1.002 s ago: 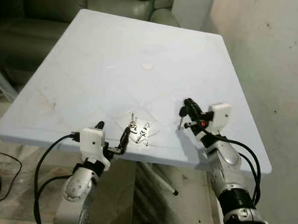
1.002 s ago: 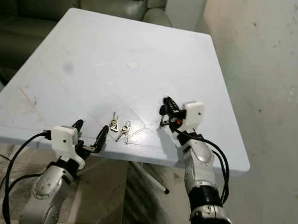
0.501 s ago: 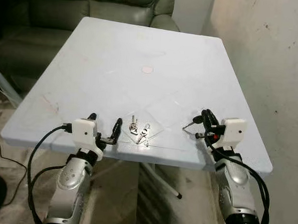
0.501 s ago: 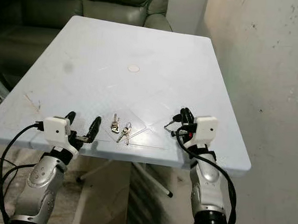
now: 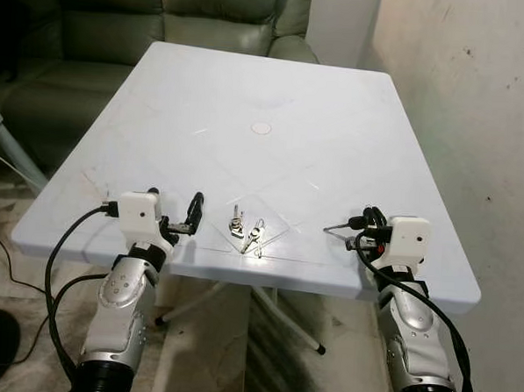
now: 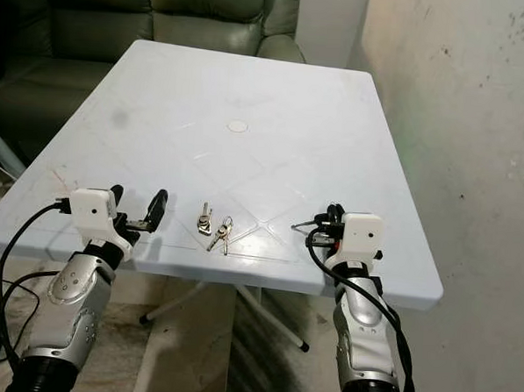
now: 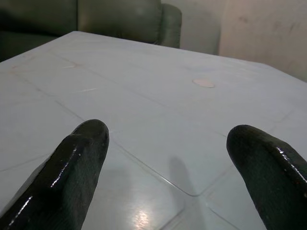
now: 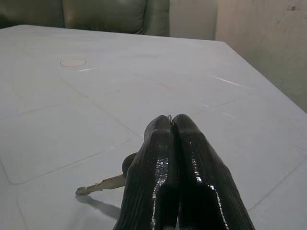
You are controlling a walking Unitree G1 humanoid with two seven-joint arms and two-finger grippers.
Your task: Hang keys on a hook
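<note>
Two small bunches of silver keys (image 5: 247,230) lie side by side on the white table (image 5: 250,90), near its front edge. My left gripper (image 5: 175,205) is open just left of them, low over the front edge, with nothing between its fingers (image 7: 79,163). My right gripper (image 5: 366,221) is at the front right of the table, shut on a single key (image 5: 335,225) whose blade sticks out to the left. In the right wrist view the shut fingers (image 8: 163,163) hide the key's head, and the blade (image 8: 103,184) hangs just above the table.
A dark green sofa (image 5: 166,15) stands behind the table. A rough plaster wall (image 5: 478,102) runs along the right side. A small round cap (image 5: 262,127) marks the table's middle. The table's legs (image 5: 282,316) cross below the front edge.
The camera has pulled back. My right gripper has drawn back to the front right edge with its key. My left gripper has moved left, away from the keys.
</note>
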